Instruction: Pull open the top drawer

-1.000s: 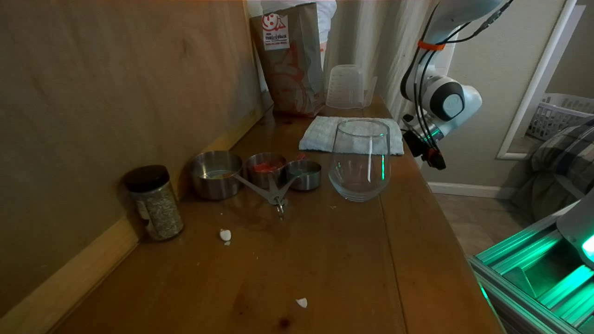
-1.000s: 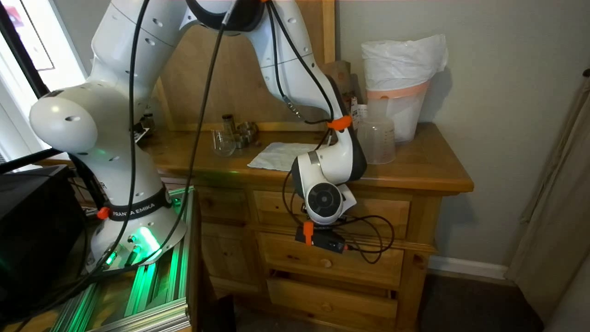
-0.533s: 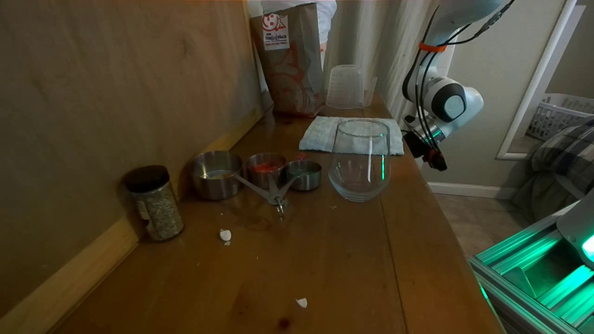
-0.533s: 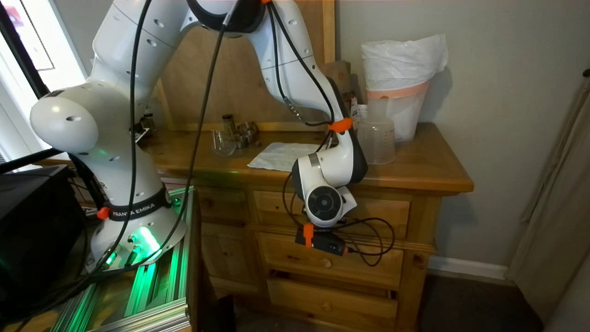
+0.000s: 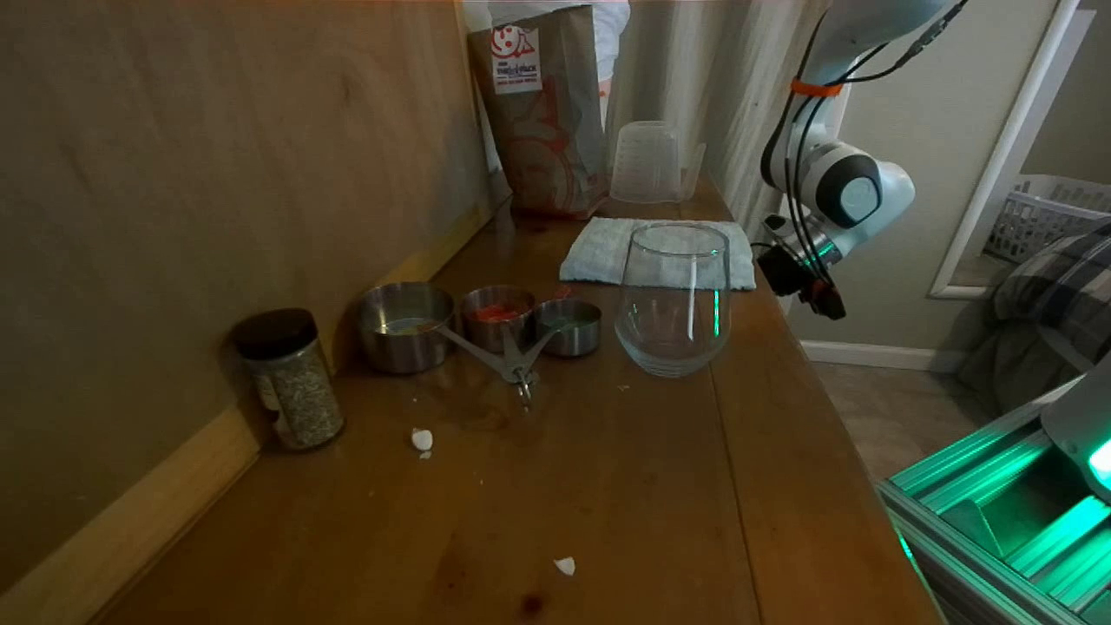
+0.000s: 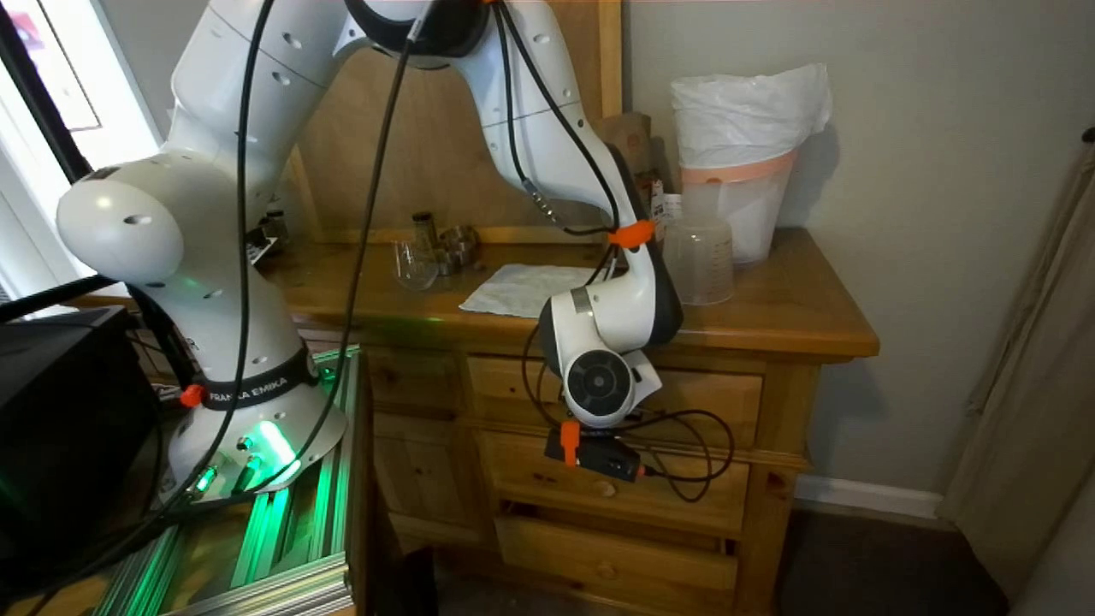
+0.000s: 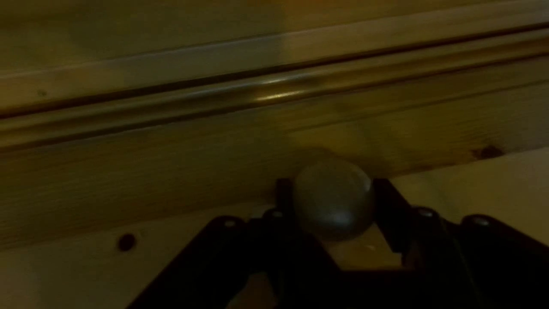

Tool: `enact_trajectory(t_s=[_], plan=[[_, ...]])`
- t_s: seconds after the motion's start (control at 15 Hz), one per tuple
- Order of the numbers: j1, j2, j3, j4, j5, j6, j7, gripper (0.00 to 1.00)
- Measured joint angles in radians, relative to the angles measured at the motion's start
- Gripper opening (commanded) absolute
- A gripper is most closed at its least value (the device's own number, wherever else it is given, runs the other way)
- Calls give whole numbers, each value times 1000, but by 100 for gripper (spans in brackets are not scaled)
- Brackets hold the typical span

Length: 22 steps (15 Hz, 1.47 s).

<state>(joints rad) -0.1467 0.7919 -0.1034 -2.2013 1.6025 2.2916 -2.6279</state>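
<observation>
The top drawer (image 6: pixel 710 398) is the upper wooden drawer front in the dresser in an exterior view, partly covered by my wrist and cables. Its front seems to stand out slightly; no clear gap shows. In the dark wrist view, a round knob (image 7: pixel 334 206) sits on the drawer front (image 7: pixel 128 184). My gripper (image 7: pixel 333 189) has one black finger on each side of the knob, both apparently touching it. In both exterior views the fingertips are hidden, behind the wrist or below the dresser's top edge.
The second drawer (image 6: pixel 530 475) is shut under a moulding. The bottom drawer (image 6: pixel 667 577) stands partly open. On the dresser top are a glass (image 5: pixel 673 330), measuring cups (image 5: pixel 406 334), a spice jar (image 5: pixel 295 391), a folded cloth (image 5: pixel 599 247) and a plastic pitcher (image 6: pixel 700 265). Cables (image 6: pixel 719 445) hang by the wrist.
My wrist has moved a little away from the dresser, mostly in the last half second. The top drawer's front seems to have shifted slightly outward with it. The objects on top have not moved.
</observation>
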Motion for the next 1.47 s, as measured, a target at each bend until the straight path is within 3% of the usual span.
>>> enact_trajectory(t_s=[0.87,1.47], plan=[[-11,-42,-149,-105,-21,-36,-89,25],[-15,-46,-179,-115,-53,-36,-89,25]])
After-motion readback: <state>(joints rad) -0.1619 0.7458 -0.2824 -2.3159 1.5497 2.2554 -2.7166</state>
